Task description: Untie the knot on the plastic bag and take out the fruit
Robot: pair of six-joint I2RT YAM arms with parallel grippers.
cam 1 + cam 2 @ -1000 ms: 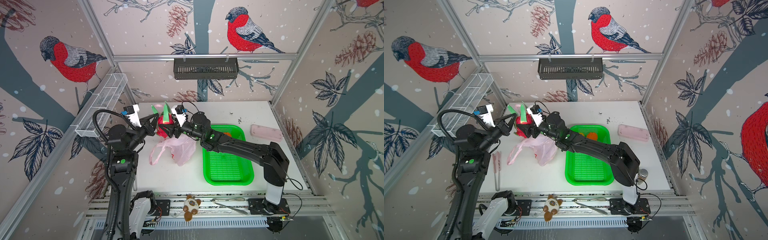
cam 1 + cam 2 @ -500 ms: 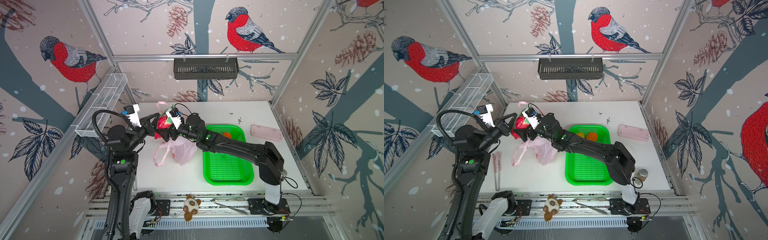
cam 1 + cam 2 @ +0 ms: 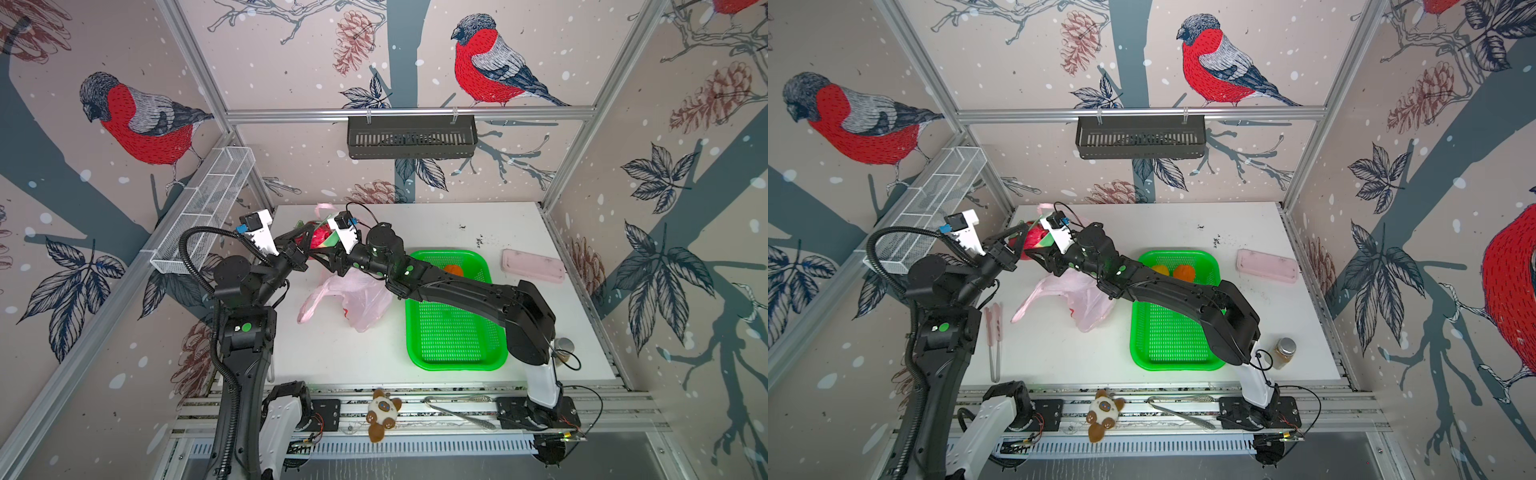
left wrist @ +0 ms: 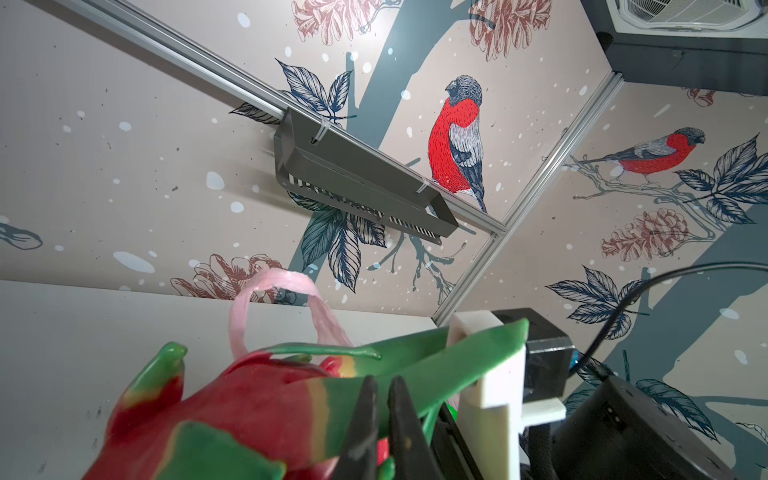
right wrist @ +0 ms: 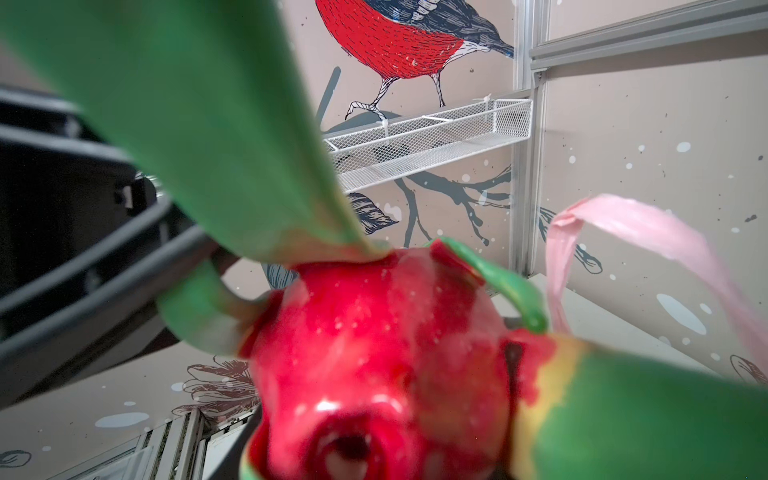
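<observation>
The left gripper [image 4: 382,384] has its fingers pressed together on a green scale of the dragon fruit [image 5: 374,345], which hangs clear of the table [image 3: 340,357]. The right gripper [image 3: 319,246] faces it from the opposite side with the fruit close at its fingers; whether they grip cannot be told. A pink handle loop [image 4: 270,291] stands just beyond the fruit, and the plastic bag [image 3: 357,295] slumps below both grippers. An orange ball [image 3: 1184,272] and a yellow ball [image 3: 1160,270] lie in the green tray [image 3: 453,361], back along the right arm.

A: Where do both top views sit?
B: High at the front, looking down on the whole white tabletop [image 3: 519,232] [image 3: 1246,224].
A: The wrist views?
B: Very near the magenta, green-scaled dragon fruit [image 4: 257,411] [image 5: 374,353], angled up at different walls. Both show it low in frame.
</observation>
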